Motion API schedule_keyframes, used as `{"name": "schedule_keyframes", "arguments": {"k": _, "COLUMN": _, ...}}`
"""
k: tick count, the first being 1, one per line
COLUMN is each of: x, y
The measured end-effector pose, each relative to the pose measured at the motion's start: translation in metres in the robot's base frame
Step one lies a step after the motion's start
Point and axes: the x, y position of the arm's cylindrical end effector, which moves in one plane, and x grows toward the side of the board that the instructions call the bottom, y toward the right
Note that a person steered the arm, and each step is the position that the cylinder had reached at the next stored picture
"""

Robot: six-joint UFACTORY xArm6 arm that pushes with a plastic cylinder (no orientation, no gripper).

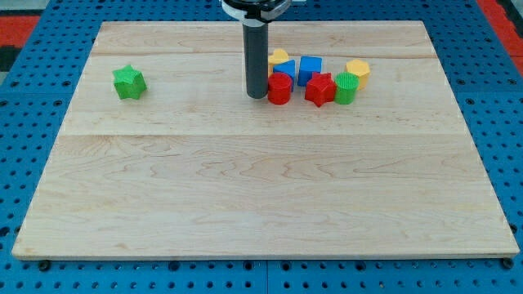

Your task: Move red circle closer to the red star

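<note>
The red circle [280, 89] stands right of the board's top centre. The red star [320, 88] lies just to its right with a small gap between them. My tip [257, 95] rests on the board right beside the red circle's left side, touching or nearly touching it. The rod rises straight up from there to the view's top edge.
A blue block [310, 69], a second blue block [285, 71] and a yellow block [279, 56] sit behind the red circle. A green cylinder [346, 87] and a yellow hexagon [357, 69] lie right of the red star. A green star [129, 82] sits at the far left of the wooden board [261, 188].
</note>
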Motion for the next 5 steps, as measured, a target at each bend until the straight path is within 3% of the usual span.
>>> {"name": "schedule_keyframes", "arguments": {"k": 5, "x": 0.0008, "y": 0.0141}}
